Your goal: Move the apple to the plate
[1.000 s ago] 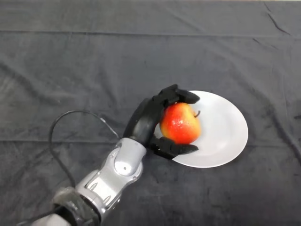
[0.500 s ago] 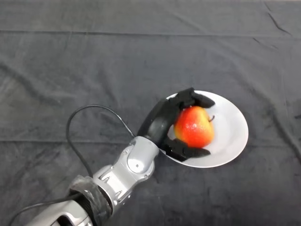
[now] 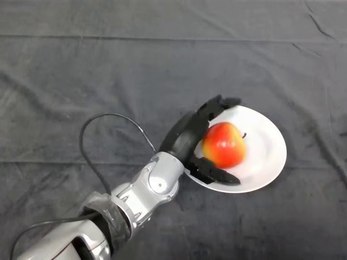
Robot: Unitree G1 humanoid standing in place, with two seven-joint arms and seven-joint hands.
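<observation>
A red and yellow apple (image 3: pixel 225 145) rests on the left part of a white plate (image 3: pixel 268 147) at the table's centre right. My left hand (image 3: pixel 184 138) is at the plate's left rim, just left of the apple. Its fingers (image 3: pixel 217 104) stretch out above the apple and its thumb (image 3: pixel 217 175) lies below it on the plate. Both stand apart from the apple. The hand is open and holds nothing.
A dark wrinkled cloth (image 3: pixel 108 70) covers the whole table. My silver-grey forearm (image 3: pixel 146 189) comes in from the lower left.
The hand carried the apple to the right onto the plate. Its fingers have since spread away from the apple, which now rests on the plate.
</observation>
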